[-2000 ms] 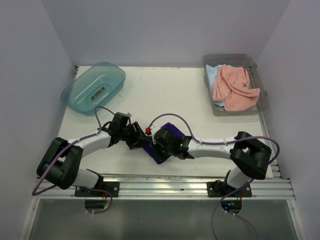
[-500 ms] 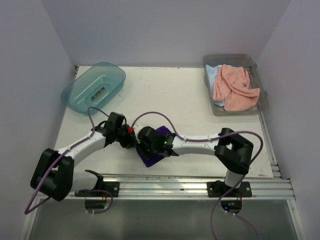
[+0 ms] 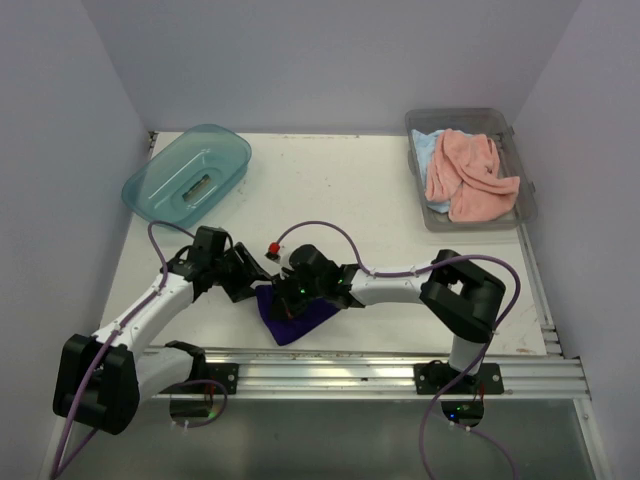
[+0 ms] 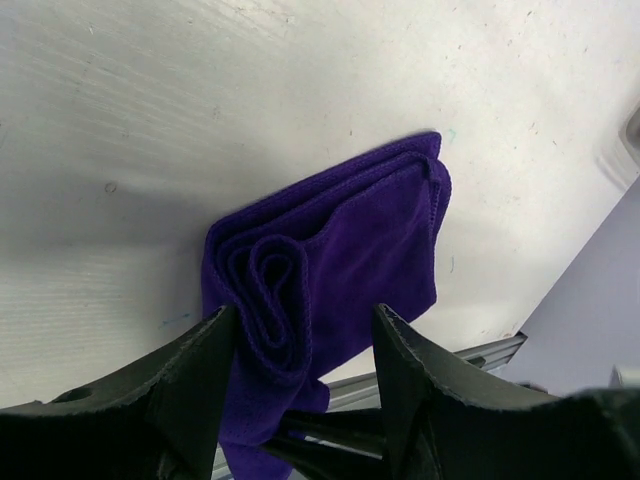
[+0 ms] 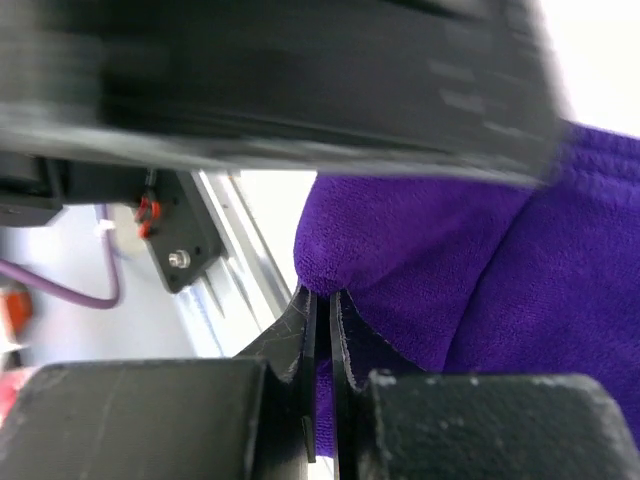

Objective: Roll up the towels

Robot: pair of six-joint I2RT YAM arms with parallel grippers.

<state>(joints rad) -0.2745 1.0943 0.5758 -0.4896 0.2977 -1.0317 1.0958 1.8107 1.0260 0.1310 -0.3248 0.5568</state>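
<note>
Three towels are in sight. One dark purple towel (image 3: 292, 318) lies on the white table (image 3: 340, 195), just beyond the metal rail (image 3: 380, 366) at the near edge, left of the rail's middle. One salmon pink towel (image 3: 465, 175) and one light blue towel (image 3: 425, 148) are heaped in the single clear grey bin (image 3: 526, 205), well back from the rail on its right. One teal tub (image 3: 228, 150) sits well back on its left.

The purple towel is partly rolled. In the left wrist view its coiled end faces the camera, and its long axis runs away from the left gripper (image 4: 305, 315) toward the upper right.

The left gripper's fingers (image 4: 195, 385) are spread, one either side of the coil. The right gripper (image 5: 322, 312) has its fingers pressed together, pinching a fold of the purple towel.
</note>
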